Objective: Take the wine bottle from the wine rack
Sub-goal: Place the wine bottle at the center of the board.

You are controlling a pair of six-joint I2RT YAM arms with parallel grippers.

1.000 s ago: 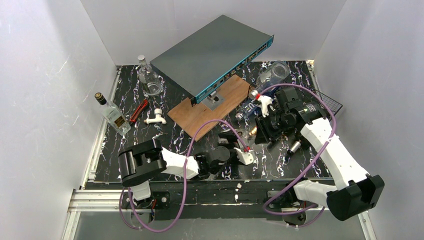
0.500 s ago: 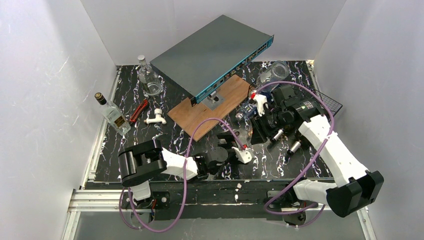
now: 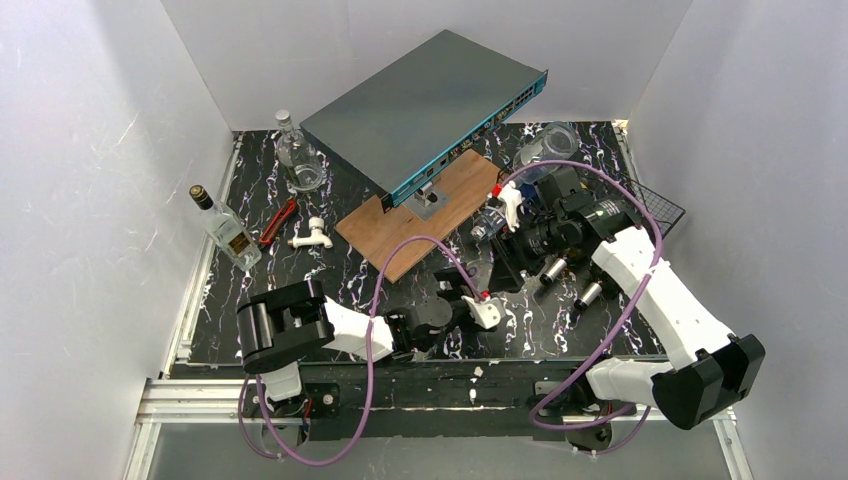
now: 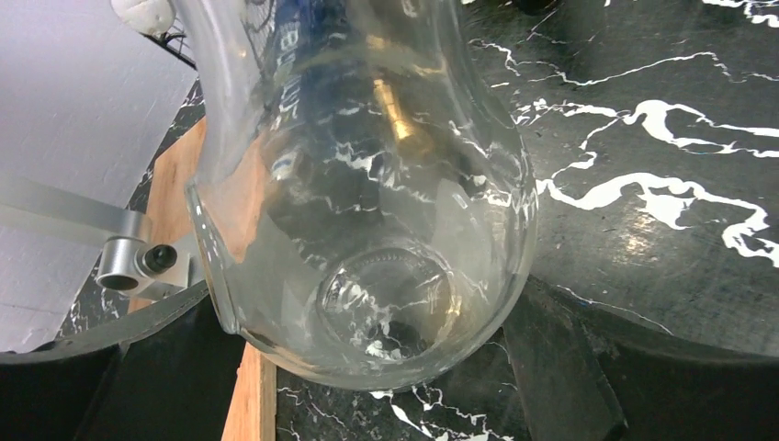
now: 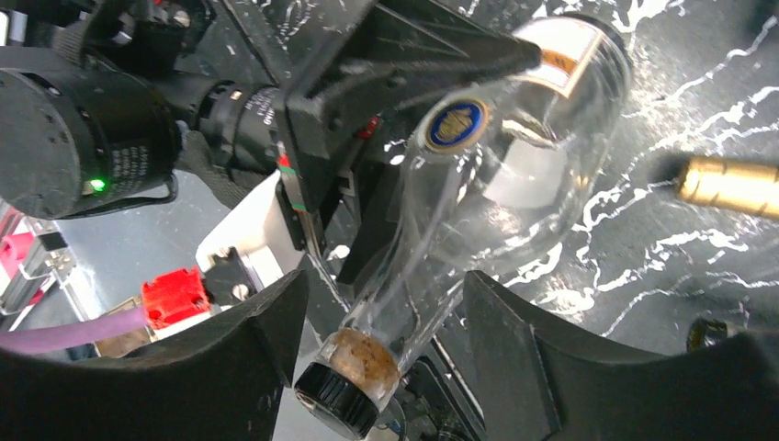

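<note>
Over the last second the right arm had swung a little toward the left arm, and the right pincer [image 5: 386, 294] had gone from clenched to spread. Its black fingers [image 5: 211, 367] stood on either side of the corked neck of the clear glass wine bottle [image 5: 496, 175], with a gap showing on each side: released, not grasping. The corked end sat between those fingers, and the wide body ran away from that pincer.

The left pincer [image 4: 377, 322] was clamped wide on the body. In the left wrist view the round base filled the space between its fingers. In the right wrist view one of its fingers lay along the glass. The bottle spanned the two pincers, grasped by the left one only. Whether the body touched the black marbled surface [image 4: 661, 184] could not be told.

The black wire wine rack [image 3: 660, 207] lay to the right of the right pincer, well apart from the bottle and partly hidden by the arm. The brown wooden board [image 3: 420, 225] under the grey network switch [image 3: 420, 105] was just left of the left pincer. A brass-coloured cylinder [image 5: 735, 184] lay on the surface beyond the right pincer.
</note>
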